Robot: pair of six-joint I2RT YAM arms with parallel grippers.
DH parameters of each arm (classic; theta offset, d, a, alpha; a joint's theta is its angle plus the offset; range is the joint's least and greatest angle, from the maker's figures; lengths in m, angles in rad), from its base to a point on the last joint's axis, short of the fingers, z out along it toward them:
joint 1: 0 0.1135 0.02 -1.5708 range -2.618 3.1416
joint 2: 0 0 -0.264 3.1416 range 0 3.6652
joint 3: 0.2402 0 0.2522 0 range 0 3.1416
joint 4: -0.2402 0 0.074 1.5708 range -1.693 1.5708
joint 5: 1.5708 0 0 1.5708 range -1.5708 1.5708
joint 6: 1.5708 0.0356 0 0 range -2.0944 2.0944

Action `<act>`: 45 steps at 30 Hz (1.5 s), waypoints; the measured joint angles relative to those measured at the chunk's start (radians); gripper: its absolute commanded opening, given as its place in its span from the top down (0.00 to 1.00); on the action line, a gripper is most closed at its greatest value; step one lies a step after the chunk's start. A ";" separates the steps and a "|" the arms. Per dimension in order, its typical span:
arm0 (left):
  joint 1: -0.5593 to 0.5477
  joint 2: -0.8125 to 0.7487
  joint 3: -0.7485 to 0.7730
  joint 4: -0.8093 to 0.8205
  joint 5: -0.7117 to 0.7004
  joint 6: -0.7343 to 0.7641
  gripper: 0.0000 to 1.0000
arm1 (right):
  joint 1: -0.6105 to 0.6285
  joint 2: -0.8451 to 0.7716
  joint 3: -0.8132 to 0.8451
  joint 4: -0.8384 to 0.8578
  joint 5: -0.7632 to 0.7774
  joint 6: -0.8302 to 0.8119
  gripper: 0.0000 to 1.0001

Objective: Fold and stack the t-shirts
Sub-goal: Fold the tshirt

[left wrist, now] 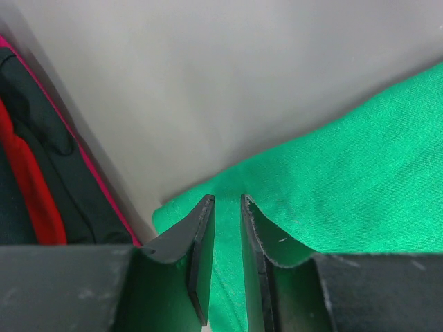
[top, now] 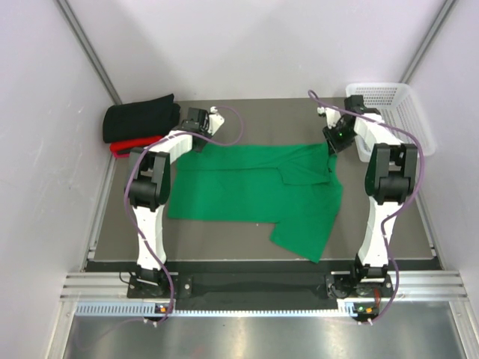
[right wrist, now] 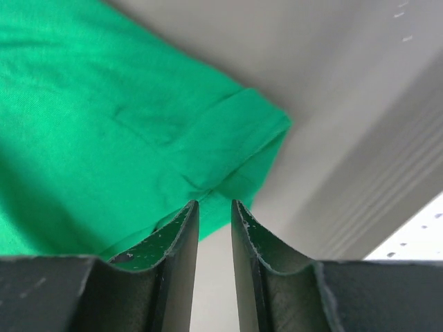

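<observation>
Folding the green t-shirt [top: 254, 191], spread flat mid-desk [top: 224, 241]; black t-shirt [top: 142, 118] and red t-shirt [top: 123, 146] piled far left. Left end effector [left wrist: 227, 199] and right end effector [right wrist: 214, 204] at its far corners, fingers nearly together, grip impossible to tell. Next, probably: closing the right end effector briefly at its corner.

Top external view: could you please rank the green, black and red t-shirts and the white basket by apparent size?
1. green t-shirt
2. white basket and black t-shirt, about alike
3. red t-shirt, only a sliver showing
</observation>
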 measured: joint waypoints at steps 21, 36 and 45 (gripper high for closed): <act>0.000 0.037 -0.002 0.067 -0.058 0.058 0.73 | 0.040 0.119 0.126 -0.005 0.140 -0.001 0.70; 0.000 0.178 0.113 0.255 -0.176 0.124 0.76 | 0.078 0.204 0.261 0.013 0.306 -0.034 0.70; 0.009 0.186 0.141 0.279 -0.231 0.084 0.74 | 0.082 0.213 0.280 0.080 0.349 -0.064 0.63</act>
